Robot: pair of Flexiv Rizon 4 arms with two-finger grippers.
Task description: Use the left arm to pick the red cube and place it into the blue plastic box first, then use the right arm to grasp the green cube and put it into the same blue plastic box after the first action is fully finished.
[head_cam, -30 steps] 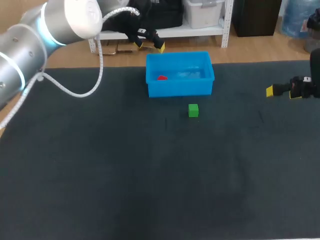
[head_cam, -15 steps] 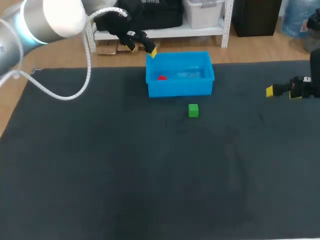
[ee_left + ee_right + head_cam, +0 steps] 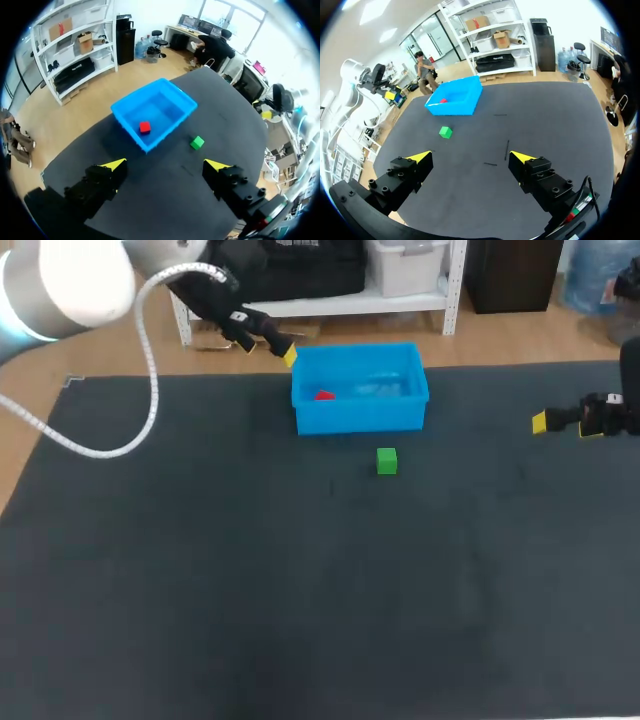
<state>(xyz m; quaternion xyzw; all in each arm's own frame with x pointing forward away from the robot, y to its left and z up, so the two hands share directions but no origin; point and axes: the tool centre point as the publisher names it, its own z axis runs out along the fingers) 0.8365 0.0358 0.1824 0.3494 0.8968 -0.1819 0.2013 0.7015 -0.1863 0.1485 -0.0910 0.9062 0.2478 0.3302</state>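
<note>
Two cubes lay apart. The red cube sat inside the blue box, toward its left end. The green cube rested on the dark counter, just on the near side of the box's near wall and not touching it. The box stood at the far middle of the counter.

The left tool hung in the air by the box's far left corner, about over the counter's far edge. Its yellow-tipped fingers were spread wide with nothing between them. From the left wrist camera, the left tool looked down on the box ahead of it. The red cube lay on the box floor and the green cube sat outside on the counter beside the box.

The right tool was at the right side of the counter, well apart from both the box and the green cube. Its fingers were parted and empty. In its own wrist camera, the right tool was wide open. The green cube was out ahead of it on the counter. The box was farther on, with the red cube inside.
</note>
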